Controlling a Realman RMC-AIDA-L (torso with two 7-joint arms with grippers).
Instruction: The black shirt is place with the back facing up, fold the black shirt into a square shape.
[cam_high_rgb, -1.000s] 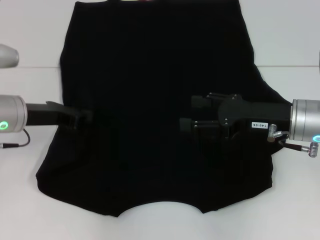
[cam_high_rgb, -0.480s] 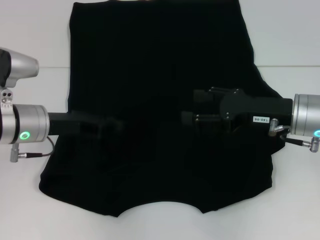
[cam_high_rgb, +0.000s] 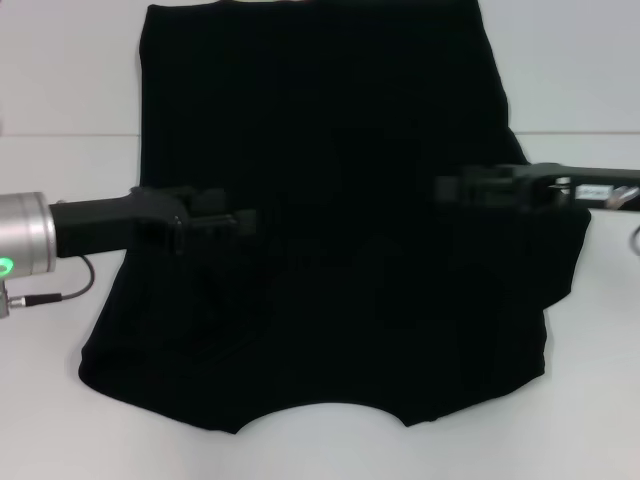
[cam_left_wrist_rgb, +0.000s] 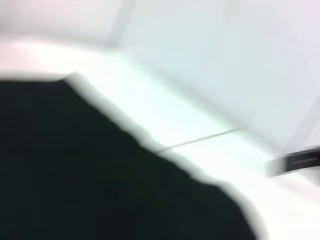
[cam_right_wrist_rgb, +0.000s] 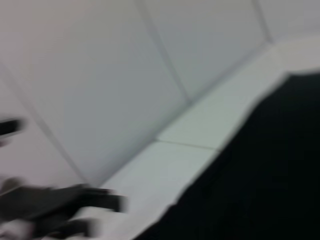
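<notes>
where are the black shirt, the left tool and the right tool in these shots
black shirt (cam_high_rgb: 320, 110), head view, on the flat cloth of its far half
left tool (cam_high_rgb: 235, 222), head view, at the finger ends over the shirt
right tool (cam_high_rgb: 450, 187), head view, at the finger ends over the shirt

The table (cam_high_rgb: 60, 80) is white and smooth. A thin line runs across it from side to side, about a third of the way down in the head view. One big thing lies right on it: the black shirt (cam_high_rgb: 320, 130). The shirt is spread out flat and covers most of the middle. White table shows on both sides and along the near edge, where the shirt's edge curves.
</notes>
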